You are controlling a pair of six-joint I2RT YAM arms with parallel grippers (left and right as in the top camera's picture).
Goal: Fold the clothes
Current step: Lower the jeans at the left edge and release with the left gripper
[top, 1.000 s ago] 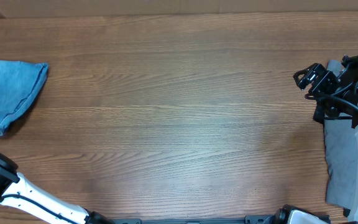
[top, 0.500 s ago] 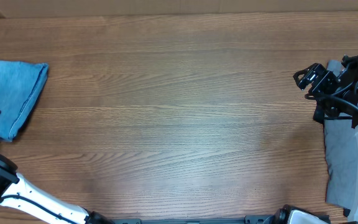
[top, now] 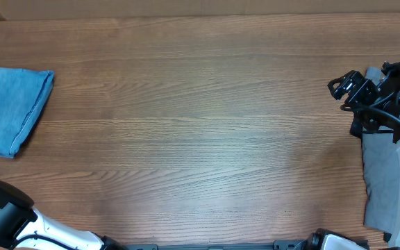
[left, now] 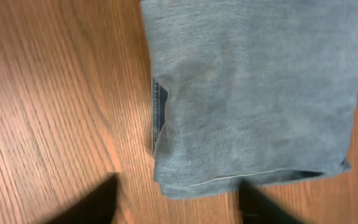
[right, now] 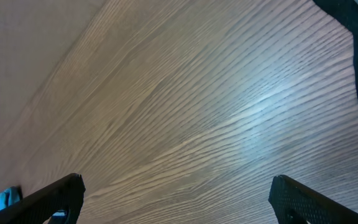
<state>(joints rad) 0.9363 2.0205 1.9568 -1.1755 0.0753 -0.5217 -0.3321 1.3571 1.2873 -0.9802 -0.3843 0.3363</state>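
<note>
From overhead, the jeans [top: 5, 107] lie at the far left edge of the table [top: 200, 139] as a compact, flat, squared-off packet that runs out of view there. Nothing hangs loose, so the folding looks done, or very nearly so. Only part of the left arm [top: 2, 222] shows, at the table's near left corner and clear of the denim. The right gripper [top: 339, 87] sits at the table's right edge beside a grey cloth [top: 384, 180].

The left wrist view looks down on the folded packet, with neat layered edges and a seam showing. The left gripper [left: 179, 208] has its fingers [left: 98, 208] apart, blurred and holding nothing, just off the packet's near edge.

The right wrist view shows bare table between widely spread fingers [right: 55, 196], gripping nothing.

What is left is probably only a final tidy or moving the arms away. The part of the jeans beyond the table's left edge cannot be checked.
</note>
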